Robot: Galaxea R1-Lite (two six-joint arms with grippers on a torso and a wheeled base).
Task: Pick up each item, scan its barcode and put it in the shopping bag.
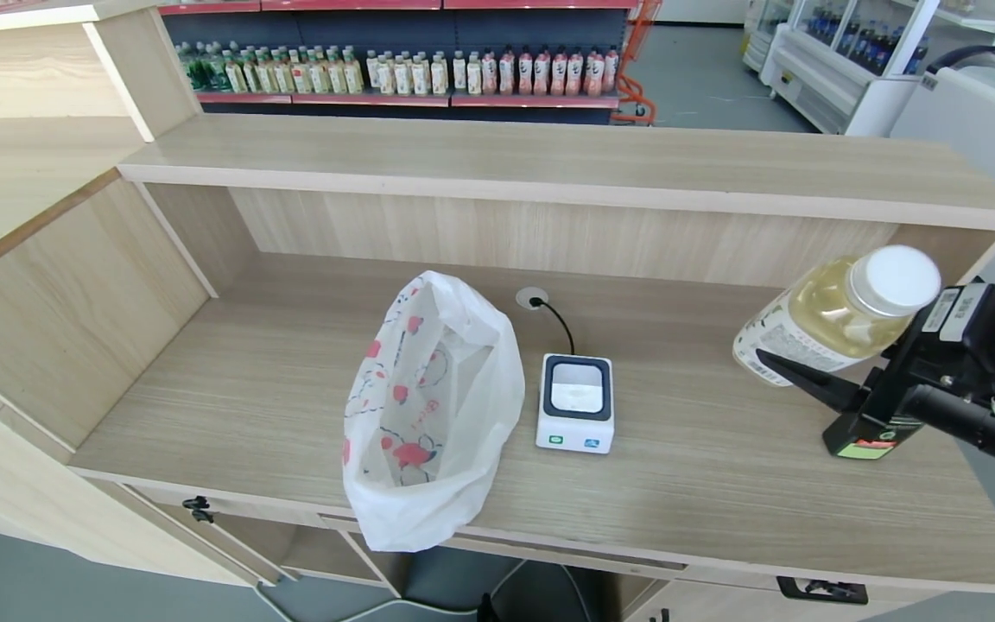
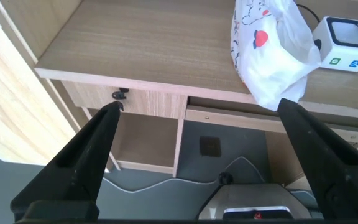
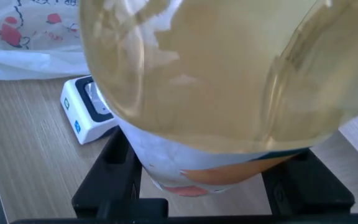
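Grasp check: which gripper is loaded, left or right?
The right gripper: its fingers clamp the clear plastic bottle of pale yellow drink with a white cap above the light wooden counter. The left gripper is open and empty.

We see a white-capped bottle (image 1: 817, 324) of yellowish drink tilted above the right end of the counter (image 1: 722, 484); the white scanner (image 1: 576, 403) stands just beside the open, red-patterned shopping bag (image 1: 428, 406).

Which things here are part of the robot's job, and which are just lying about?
Job: drink bottle, gripped in the right claw; barcode scanner; shopping bag on the counter.
Lying about: shelves of bottled drinks behind the counter; fridges at the far right.
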